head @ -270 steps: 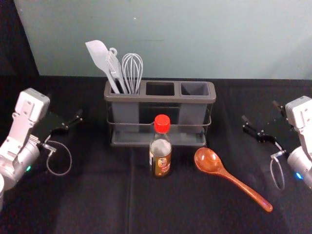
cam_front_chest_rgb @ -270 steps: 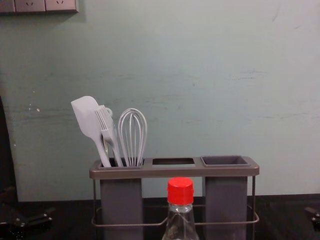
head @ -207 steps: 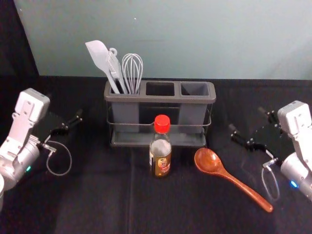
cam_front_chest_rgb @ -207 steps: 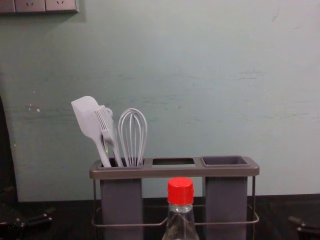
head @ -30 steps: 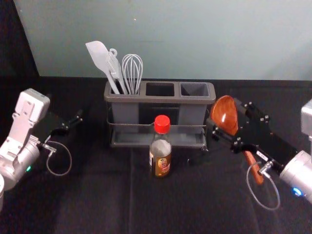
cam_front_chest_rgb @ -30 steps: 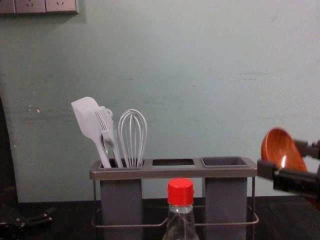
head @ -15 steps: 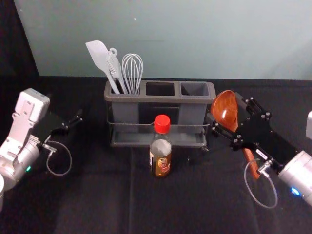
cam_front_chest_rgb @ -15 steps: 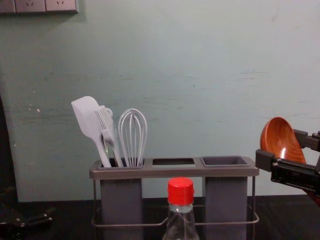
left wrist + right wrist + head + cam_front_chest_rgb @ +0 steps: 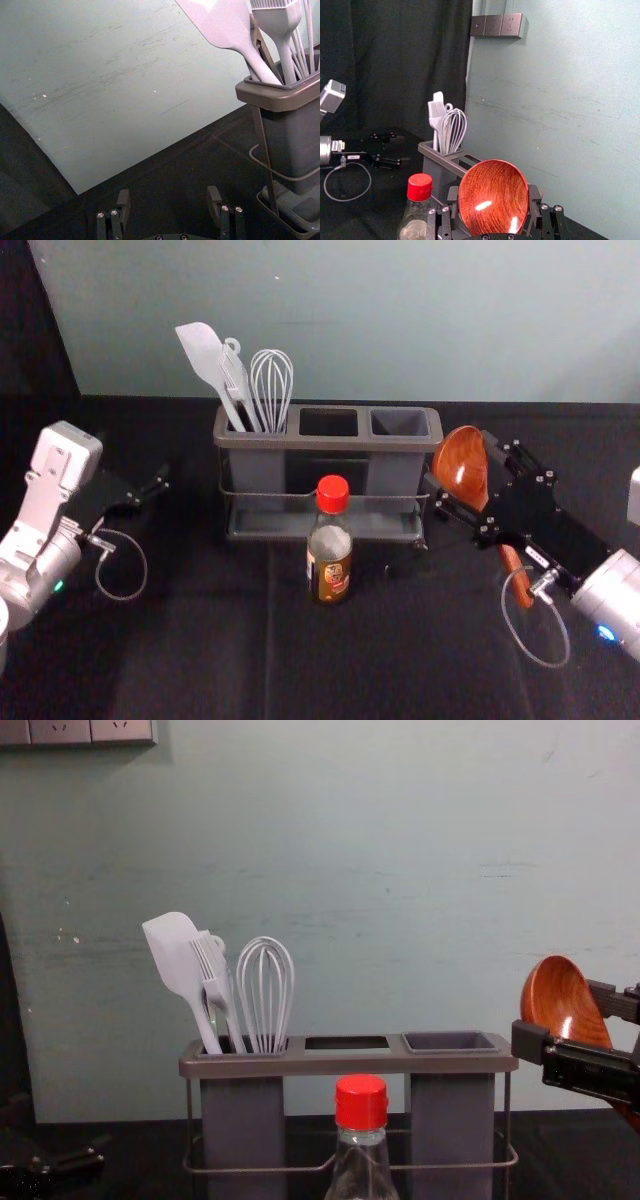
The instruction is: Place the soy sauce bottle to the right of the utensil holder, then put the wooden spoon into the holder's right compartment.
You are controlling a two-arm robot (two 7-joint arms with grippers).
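Observation:
My right gripper (image 9: 460,462) is shut on the wooden spoon (image 9: 464,476), holding it clear of the table beside the holder's right end, bowl up and handle slanting down. In the right wrist view, the bowl (image 9: 492,200) sits between the fingers of the right gripper (image 9: 493,194). The utensil holder (image 9: 330,443) has white utensils (image 9: 272,390) in its left compartment; its middle opening and right compartment (image 9: 399,423) hold nothing visible. The red-capped soy sauce bottle (image 9: 329,558) stands upright in front of the holder. My left gripper (image 9: 132,458) is parked at the left; in its wrist view, the left gripper (image 9: 169,197) is open.
A pale wall (image 9: 340,320) rises behind the black-covered table (image 9: 200,660). The holder's wire rail (image 9: 250,1172) runs along its front, behind the bottle. A cable loop (image 9: 565,640) hangs from the right arm. Wall sockets (image 9: 75,732) are high at the left.
Since the earliest frames, my right gripper has come inward, taken hold of the spoon and raised it from the table, bowl up. Over the last second it held still. Bottle, holder and left arm stayed put.

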